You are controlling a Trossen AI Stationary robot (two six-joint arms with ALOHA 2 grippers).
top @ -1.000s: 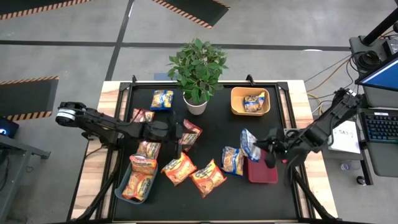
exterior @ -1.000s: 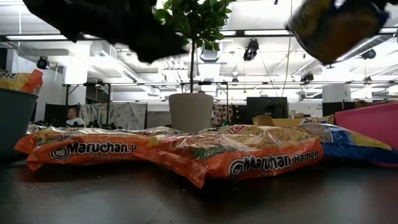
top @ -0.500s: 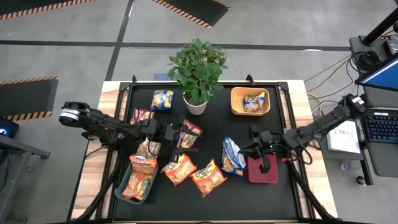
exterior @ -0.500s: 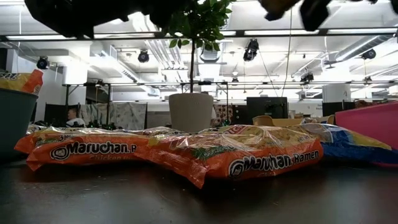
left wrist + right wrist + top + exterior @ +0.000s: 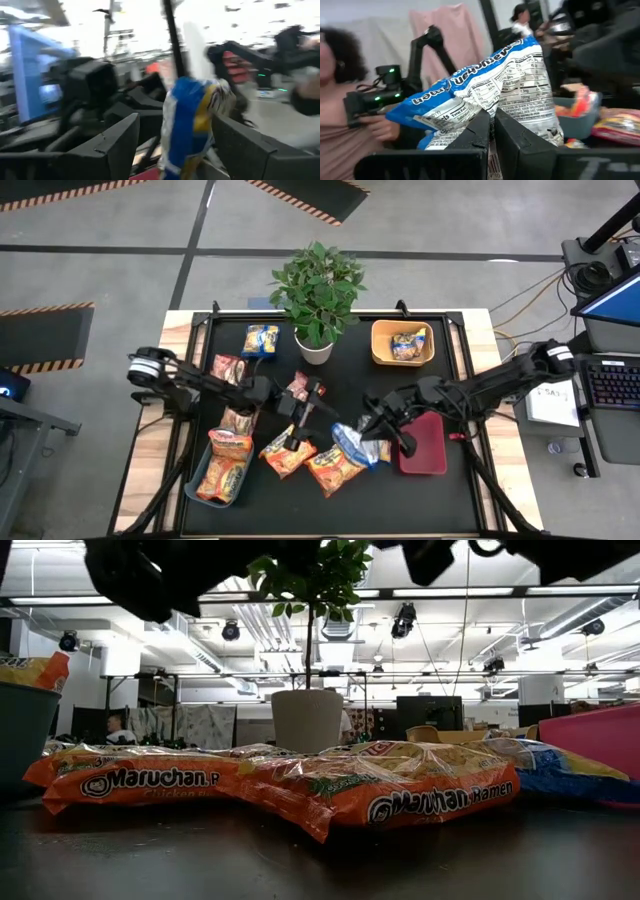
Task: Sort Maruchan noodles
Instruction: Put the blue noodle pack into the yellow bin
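A blue-and-yellow Maruchan noodle packet (image 5: pixel 350 446) hangs over the table's middle, and my right gripper (image 5: pixel 372 424) is shut on it. My left gripper (image 5: pixel 316 404) faces it from the left, open. In the left wrist view the packet (image 5: pixel 192 120) stands beyond the gap between the two fingers, apart from them. Orange packets (image 5: pixel 288 452) (image 5: pixel 333 467) lie flat on the black mat below. Red-pink packets (image 5: pixel 300 387) (image 5: pixel 228 365) and another blue-and-yellow one (image 5: pixel 261 340) lie farther back. My right gripper pinches one edge of the blue-and-yellow packet (image 5: pixel 485 102) between its two shut fingers (image 5: pixel 520 137). The fingers come about level from the table's right. The packet sticks out beyond the fingertips, lifted clear of the table.
An orange bin (image 5: pixel 403 343) holding one packet stands at the back right. A red bin (image 5: pixel 428 445) sits under my right arm, and a grey-blue bin (image 5: pixel 215 473) with orange packets is at the near left. A potted plant (image 5: pixel 318 290) stands at the far middle. A person shows beyond the table in the right wrist view.
My right gripper has carried the blue-and-yellow packet from beside the red bin toward the table's left and has tipped up from pointing down to about level. My left gripper has moved toward the table's middle and tipped up toward the packet.
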